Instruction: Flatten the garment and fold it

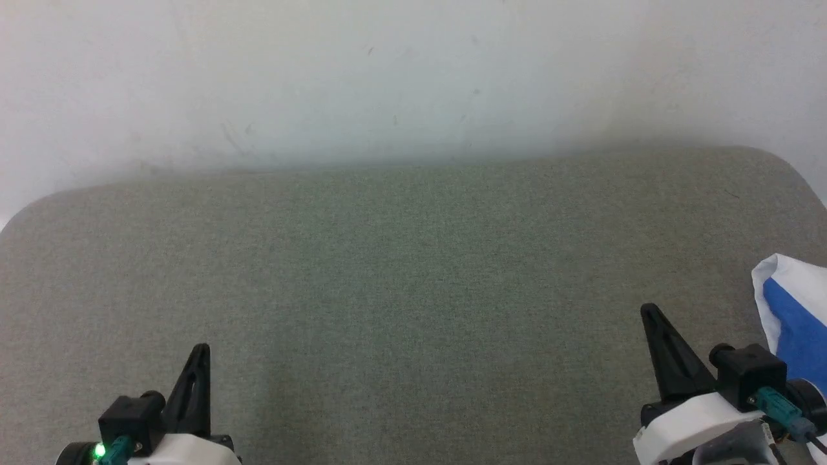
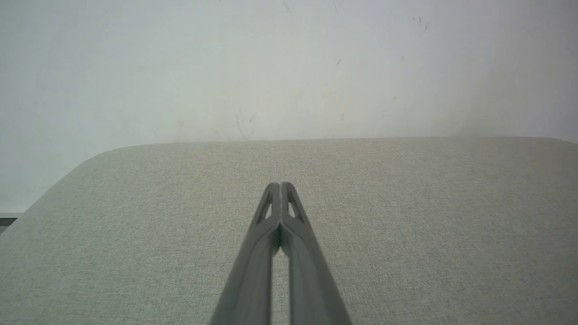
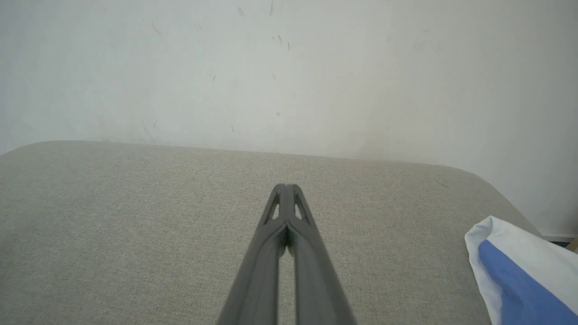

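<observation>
Here left fingers (image 2: 255, 257) and right fingers (image 3: 264, 257) each press together over perhaps-padded grey surface (image 1: 413, 271).

Left tool (image 2: 281, 185) and right tool (image 3: 285, 186), both empty, fingertips together.

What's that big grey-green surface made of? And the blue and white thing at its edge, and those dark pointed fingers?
The surface looks like woven upholstery fabric, matte, with a fine visible weave. The garment seems thin soft cloth, its edge curling limply. The left gripper and right gripper look like matte moulded plastic with cut-outs, though that's uncertain.
</observation>
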Robot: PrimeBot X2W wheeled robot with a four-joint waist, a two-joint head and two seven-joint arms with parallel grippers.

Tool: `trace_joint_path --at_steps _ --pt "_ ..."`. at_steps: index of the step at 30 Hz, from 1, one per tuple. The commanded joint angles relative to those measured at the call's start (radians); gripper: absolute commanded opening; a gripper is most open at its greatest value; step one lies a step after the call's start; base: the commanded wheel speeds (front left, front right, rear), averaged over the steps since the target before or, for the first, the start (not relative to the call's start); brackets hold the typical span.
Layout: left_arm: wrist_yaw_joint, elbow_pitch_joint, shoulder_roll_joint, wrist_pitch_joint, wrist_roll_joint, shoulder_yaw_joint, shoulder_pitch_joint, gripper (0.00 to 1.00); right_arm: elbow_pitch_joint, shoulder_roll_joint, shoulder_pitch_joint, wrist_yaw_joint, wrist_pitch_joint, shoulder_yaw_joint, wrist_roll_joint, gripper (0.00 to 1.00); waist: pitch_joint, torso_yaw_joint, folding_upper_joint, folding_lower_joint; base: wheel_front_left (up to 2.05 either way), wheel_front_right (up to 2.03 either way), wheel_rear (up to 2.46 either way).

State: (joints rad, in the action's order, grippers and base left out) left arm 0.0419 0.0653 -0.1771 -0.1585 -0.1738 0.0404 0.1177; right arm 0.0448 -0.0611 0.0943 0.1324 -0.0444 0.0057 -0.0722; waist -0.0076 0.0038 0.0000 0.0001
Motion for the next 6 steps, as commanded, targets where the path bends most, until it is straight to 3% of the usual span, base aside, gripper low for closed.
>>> trace_joint_path --at_steps 1,6 --pt "-0.006 -0.006 0.006 0.003 0.011 -0.003 -0.015 0.0 -0.005 0.004 -0.015 -0.001 0.001 -0.002 0.006 0.0 0.0 0.0 0.0 0.0 0.0 0.0 0.0" --pt "-0.009 -0.01 0.014 0.014 0.022 -0.005 -0.022 0.0 -0.007 0.004 -0.021 -0.001 0.004 -0.002 0.01 0.0 0.001 0.0 0.0 -0.0001 0.0 0.0 0.0"
